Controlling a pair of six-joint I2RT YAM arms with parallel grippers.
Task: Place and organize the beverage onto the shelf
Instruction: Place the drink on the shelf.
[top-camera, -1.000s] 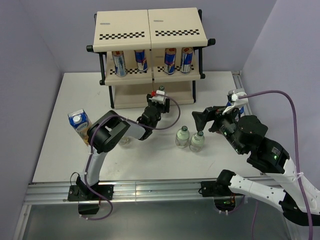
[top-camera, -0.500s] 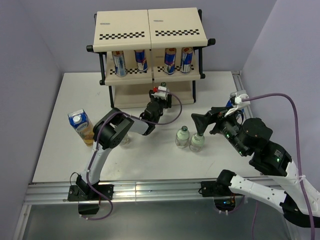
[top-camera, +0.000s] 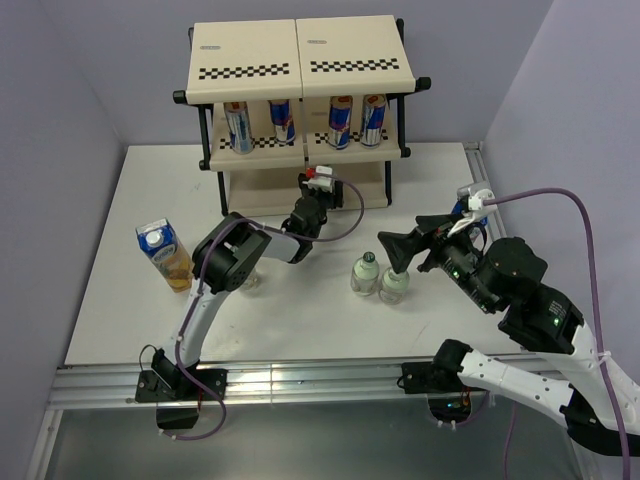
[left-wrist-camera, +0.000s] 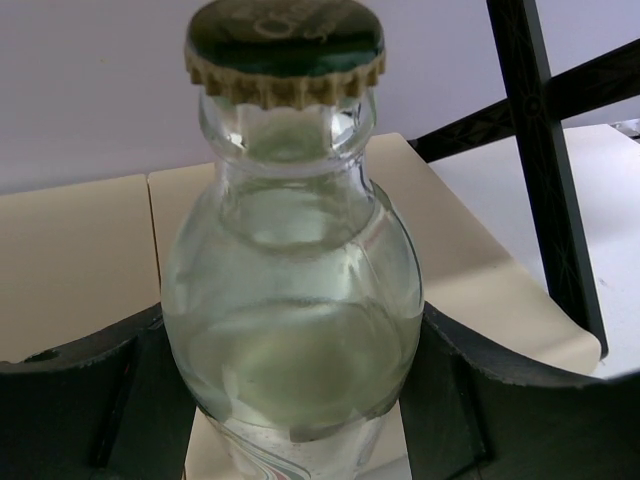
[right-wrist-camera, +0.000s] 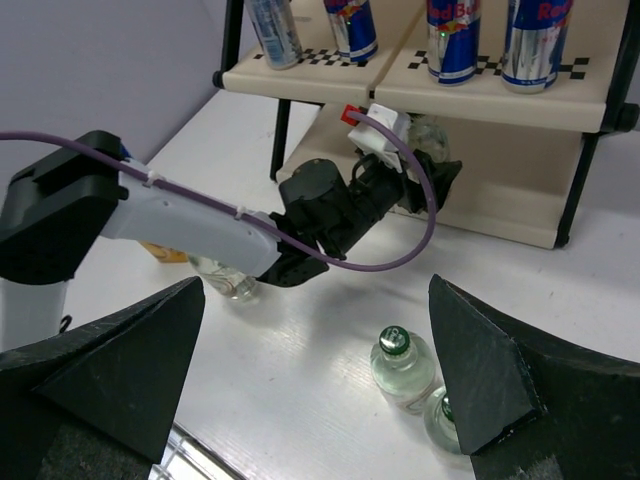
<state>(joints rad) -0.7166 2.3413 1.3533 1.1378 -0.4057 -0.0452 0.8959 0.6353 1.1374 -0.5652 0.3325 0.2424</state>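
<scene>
Lettering first: red "Red Bull" reads on the two right-hand cans in the right wrist view. All four are slim silver-and-blue metal cylinders, upright in a row on the middle tier of the shelf, two on each half. That shelf is smooth cream panels on a black tube frame, with black-and-white checkered strips along the tier edges; the small marks on its top are too small to read. Down at the lowest tier, the left gripper is clamped around a bottle, black fingers pressing both sides of its round clear glass belly. Its dark green crown cap has a crimped, gold-looking edge, and the print on it is blurred. Whether the bottle's base touches the tier, can't tell. Right gripper hangs over the white table, wedge-shaped fingers spread wide and holding nothing, above two more green-capped bottles standing side by side right of centre. A fourth bottle stands beside the left arm's elbow, and a blue-topped carton stands at the left, its print unreadable.
</scene>
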